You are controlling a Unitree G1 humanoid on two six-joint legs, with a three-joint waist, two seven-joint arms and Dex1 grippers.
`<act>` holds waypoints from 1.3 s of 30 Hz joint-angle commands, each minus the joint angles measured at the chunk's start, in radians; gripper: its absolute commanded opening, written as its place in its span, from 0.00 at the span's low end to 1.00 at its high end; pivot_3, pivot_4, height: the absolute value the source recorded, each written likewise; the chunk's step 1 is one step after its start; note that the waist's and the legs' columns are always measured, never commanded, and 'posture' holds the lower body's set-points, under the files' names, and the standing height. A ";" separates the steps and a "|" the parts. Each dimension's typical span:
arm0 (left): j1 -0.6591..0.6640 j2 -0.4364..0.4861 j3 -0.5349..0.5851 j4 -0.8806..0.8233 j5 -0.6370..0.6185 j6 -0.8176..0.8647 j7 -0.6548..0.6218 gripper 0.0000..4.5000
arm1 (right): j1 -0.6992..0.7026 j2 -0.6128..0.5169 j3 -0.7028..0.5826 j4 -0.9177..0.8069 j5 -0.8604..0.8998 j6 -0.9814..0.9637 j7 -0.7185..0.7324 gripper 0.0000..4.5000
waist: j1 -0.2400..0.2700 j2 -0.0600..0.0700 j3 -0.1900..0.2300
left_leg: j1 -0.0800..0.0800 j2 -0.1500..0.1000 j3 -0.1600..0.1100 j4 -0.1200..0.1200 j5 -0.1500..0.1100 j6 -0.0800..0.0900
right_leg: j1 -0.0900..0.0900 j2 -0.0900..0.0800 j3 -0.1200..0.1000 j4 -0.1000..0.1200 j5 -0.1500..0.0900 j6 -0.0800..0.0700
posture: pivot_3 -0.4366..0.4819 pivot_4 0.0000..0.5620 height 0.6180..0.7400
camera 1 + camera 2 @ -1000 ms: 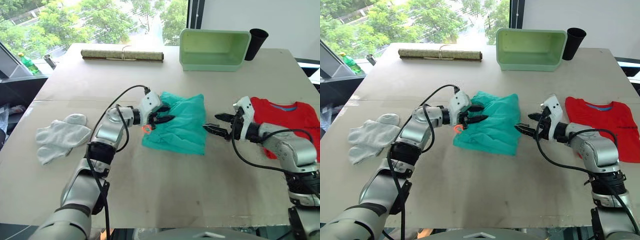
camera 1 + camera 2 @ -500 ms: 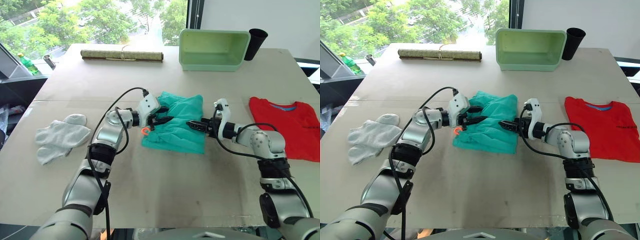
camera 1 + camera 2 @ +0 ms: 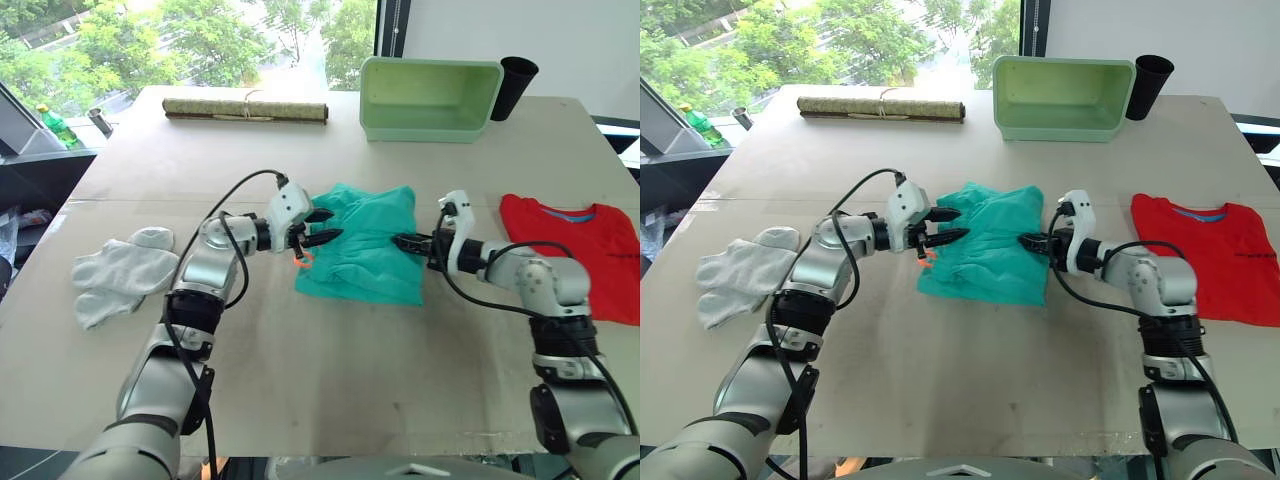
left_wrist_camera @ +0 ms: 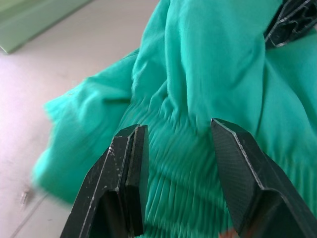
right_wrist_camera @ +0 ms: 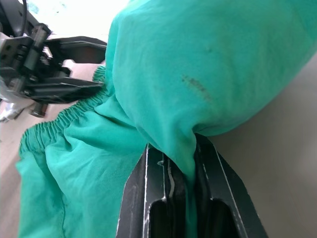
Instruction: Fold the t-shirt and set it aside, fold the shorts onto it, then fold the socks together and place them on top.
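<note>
Right gripper point(image 3: 408, 241) jaws pinching shorts point(image 3: 365, 255) mid-worktop; left gripper point(image 3: 318, 226) jaws spread, straddling gathered waistband point(image 4: 173, 163).

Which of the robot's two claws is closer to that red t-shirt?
The right. The right gripper is clamped on the near edge of the teal shorts, just beside the red t-shirt. The left gripper hangs open over the shorts' left side.

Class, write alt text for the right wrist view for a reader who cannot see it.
The right end effector is shut on a pinched fold of the teal shorts, just above the table. Beyond, the open left end effector reaches the gathered waistband.
</note>
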 commanded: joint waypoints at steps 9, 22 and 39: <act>-0.005 0.103 0.101 -0.586 -0.303 0.388 -0.025 0.49 | 0.090 -0.653 -0.237 -0.130 0.062 0.125 0.216 0.03 | 0.004 0.005 0.004 | 0.002 -0.002 -0.001 -0.001 -0.001 0.001 | 0.002 -0.002 0.002 -0.002 0.000 0.001 | 0.48 0.27 1.00; 0.003 0.125 0.088 -0.688 -0.341 0.465 0.026 0.49 | -0.061 -0.891 0.035 0.536 -0.299 -0.319 0.461 0.03 | -0.002 0.006 0.005 | 0.004 -0.001 0.003 0.000 0.000 0.001 | 0.002 0.005 0.008 -0.001 -0.001 0.002 | 0.48 0.27 1.00; 0.122 0.206 0.129 -0.677 -0.304 0.465 0.062 0.49 | -0.151 -0.890 0.066 0.810 -0.497 -0.667 0.546 0.73 | -0.002 0.009 0.006 | 0.005 0.000 0.006 0.000 0.000 0.000 | 0.001 0.005 0.009 -0.001 -0.001 0.002 | 0.48 0.27 1.00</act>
